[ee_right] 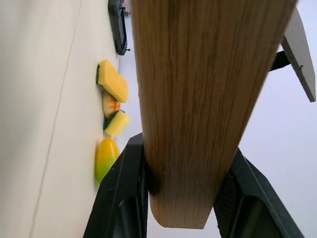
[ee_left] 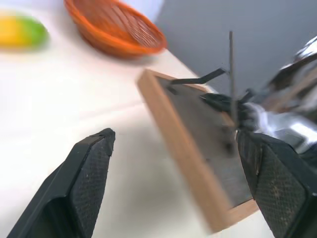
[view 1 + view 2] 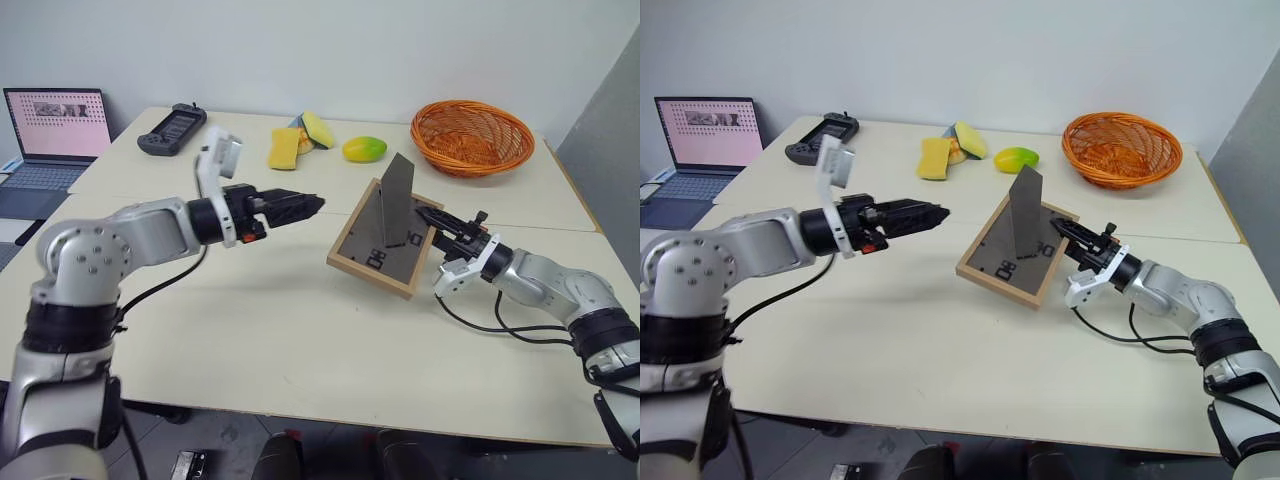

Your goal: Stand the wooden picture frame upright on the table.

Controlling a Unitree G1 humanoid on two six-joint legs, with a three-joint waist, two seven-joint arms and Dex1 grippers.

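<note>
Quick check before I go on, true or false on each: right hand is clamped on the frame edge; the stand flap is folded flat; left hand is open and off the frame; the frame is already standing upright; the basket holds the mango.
1. The right hand is clamped on the edge of the wooden picture frame. True.
2. The stand flap is folded flat. False: it sticks up from the grey back.
3. The left hand is open and off the frame. True.
4. The frame stands upright. False: it is tilted, back facing up, lower edge off the table.
5. The basket holds the mango. False: the mango lies on the table beside it.
</note>
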